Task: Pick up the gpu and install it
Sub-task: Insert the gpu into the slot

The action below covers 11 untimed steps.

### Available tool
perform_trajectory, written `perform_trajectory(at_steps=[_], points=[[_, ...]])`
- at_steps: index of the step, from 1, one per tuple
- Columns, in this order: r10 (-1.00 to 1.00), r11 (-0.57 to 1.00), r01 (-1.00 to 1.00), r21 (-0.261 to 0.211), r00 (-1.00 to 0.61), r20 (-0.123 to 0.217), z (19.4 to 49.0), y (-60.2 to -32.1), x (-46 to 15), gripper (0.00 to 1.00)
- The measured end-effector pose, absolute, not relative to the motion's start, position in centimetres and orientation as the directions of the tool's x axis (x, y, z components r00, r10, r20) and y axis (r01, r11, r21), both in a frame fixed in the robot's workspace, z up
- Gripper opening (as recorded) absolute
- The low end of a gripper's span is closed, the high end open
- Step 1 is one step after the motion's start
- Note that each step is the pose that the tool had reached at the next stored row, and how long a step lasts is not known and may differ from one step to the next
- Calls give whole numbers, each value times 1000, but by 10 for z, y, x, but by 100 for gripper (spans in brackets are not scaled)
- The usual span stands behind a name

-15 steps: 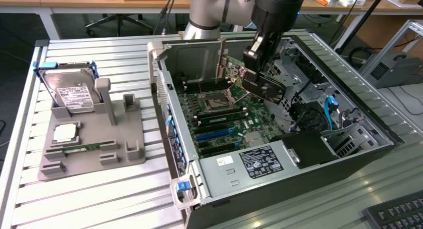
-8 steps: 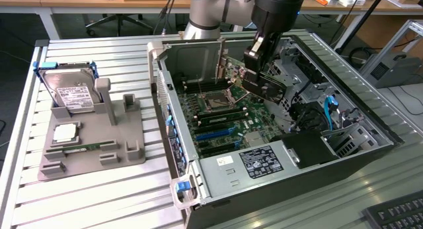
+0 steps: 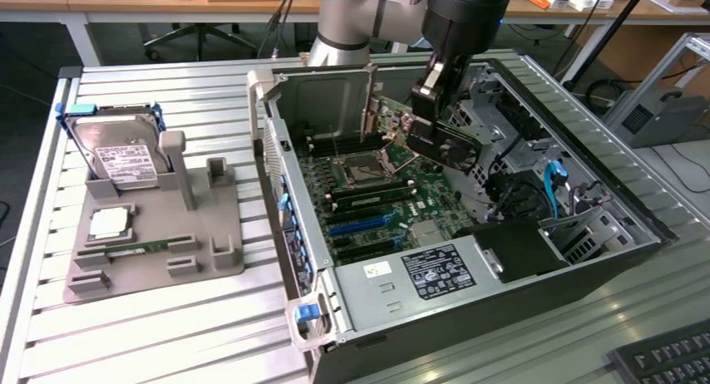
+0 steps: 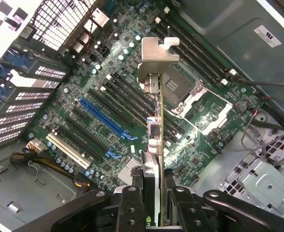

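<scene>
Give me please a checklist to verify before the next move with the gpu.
1. The gripper is shut on the gpu: ok.
2. The gpu is inside the case, above the motherboard: ok.
3. The blue slot is empty: ok.
4. The gpu is seated in a slot: not ok, it hangs above the motherboard.
5. The gpu edge is lined up with a slot: not ok.

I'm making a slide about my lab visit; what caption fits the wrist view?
Gripper clamped on the gpu, held edge-on above the motherboard inside the open computer case.
</scene>
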<state>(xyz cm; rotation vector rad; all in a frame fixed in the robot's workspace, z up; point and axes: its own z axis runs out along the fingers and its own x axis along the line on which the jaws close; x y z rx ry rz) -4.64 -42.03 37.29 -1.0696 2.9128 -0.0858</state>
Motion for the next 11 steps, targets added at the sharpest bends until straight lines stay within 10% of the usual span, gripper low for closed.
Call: perform_trajectory(at_steps=[11], points=[[-656, 753, -654, -66, -754, -15, 373, -420, -46, 27]])
